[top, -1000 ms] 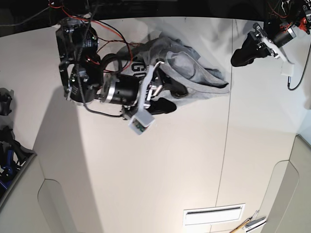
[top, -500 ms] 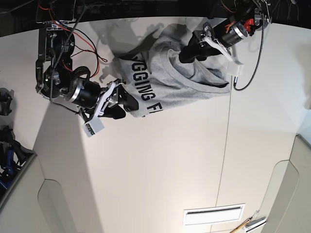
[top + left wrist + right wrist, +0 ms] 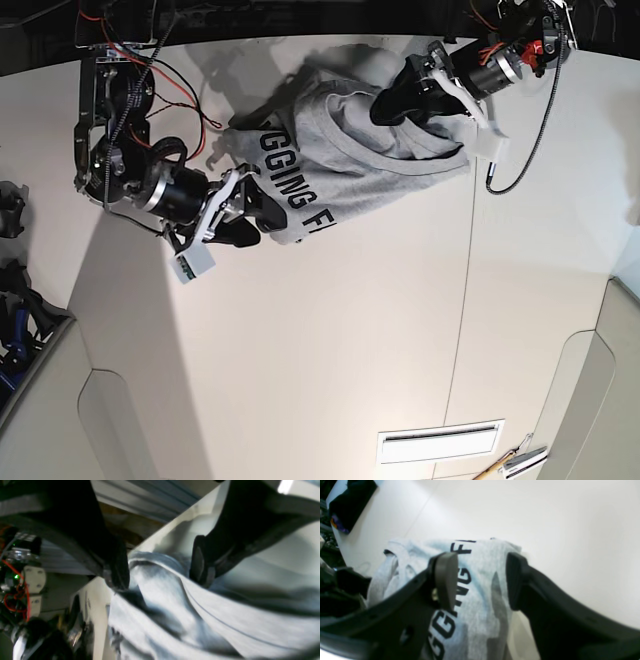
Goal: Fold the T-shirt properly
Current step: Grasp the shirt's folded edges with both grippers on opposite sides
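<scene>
The heather-grey T-shirt [image 3: 340,170] lies crumpled at the far middle of the white table [image 3: 330,340], with black block lettering facing up. My right gripper [image 3: 262,215] is at the shirt's lettered near-left edge. In the right wrist view it [image 3: 480,580] is open, its pads apart over the printed cloth [image 3: 480,555]. My left gripper [image 3: 385,108] is at the shirt's far right, by the neck area. In the left wrist view it [image 3: 160,567] is open, straddling a raised fold of grey cloth [image 3: 225,620].
A table seam [image 3: 470,250] runs front to back to the right of the shirt. A slotted vent [image 3: 440,440] and small tools [image 3: 515,462] sit at the near right. Dark gear [image 3: 10,210] lies at the left edge. A black cable [image 3: 520,140] hangs from the left arm.
The right arm drew back to the left and the lettering was spread into view. The left arm came in from the far right onto the shirt's far side.
</scene>
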### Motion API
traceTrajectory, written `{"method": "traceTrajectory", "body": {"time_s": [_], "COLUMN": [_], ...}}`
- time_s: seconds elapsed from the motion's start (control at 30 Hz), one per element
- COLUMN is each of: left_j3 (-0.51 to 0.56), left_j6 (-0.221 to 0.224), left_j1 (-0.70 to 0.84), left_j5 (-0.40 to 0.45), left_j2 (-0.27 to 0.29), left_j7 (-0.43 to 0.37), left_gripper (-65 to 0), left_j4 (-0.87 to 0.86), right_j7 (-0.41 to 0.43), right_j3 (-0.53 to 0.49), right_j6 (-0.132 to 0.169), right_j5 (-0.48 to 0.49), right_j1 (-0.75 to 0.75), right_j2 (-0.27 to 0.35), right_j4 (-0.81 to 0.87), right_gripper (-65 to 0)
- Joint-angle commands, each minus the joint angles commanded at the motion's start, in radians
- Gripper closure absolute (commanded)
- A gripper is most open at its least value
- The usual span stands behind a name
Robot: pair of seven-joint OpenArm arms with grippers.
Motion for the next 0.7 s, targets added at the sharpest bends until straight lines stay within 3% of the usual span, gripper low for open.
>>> {"method": "traceTrajectory", "body": {"time_s": [0.07, 0.13, 0.3, 0.4, 0.7], "left_j3": [-0.006, 0.007, 0.067, 0.085, 0.126], "left_j6": [0.0, 0.0, 0.0, 0.0, 0.0], "left_j1": [0.006, 0.017, 0.023, 0.034, 0.069], "left_j5": [0.0, 0.007, 0.091, 0.156, 0.176], "left_j2": [-0.003, -0.005, -0.005, -0.005, -0.005], "left_j7": [0.003, 0.003, -0.011, -0.06, -0.068], "left_gripper": [-27.9, -25.5, -26.0, -35.5, -35.9], "left_j4": [0.019, 0.019, 0.019, 0.018, 0.016], "right_j7": [0.0, 0.0, 0.0, 0.0, 0.0], "right_j3": [0.0, 0.0, 0.0, 0.0, 0.0], "right_j6": [0.0, 0.0, 0.0, 0.0, 0.0], "right_j5": [0.0, 0.001, 0.0, 0.0, 0.002], "right_j1": [0.0, 0.0, 0.0, 0.0, 0.0], "right_j2": [0.0, 0.0, 0.0, 0.0, 0.0], "right_j4": [0.0, 0.0, 0.0, 0.0, 0.0], "right_gripper": [-30.4, -30.4, -30.4, -30.4, -30.4]}}
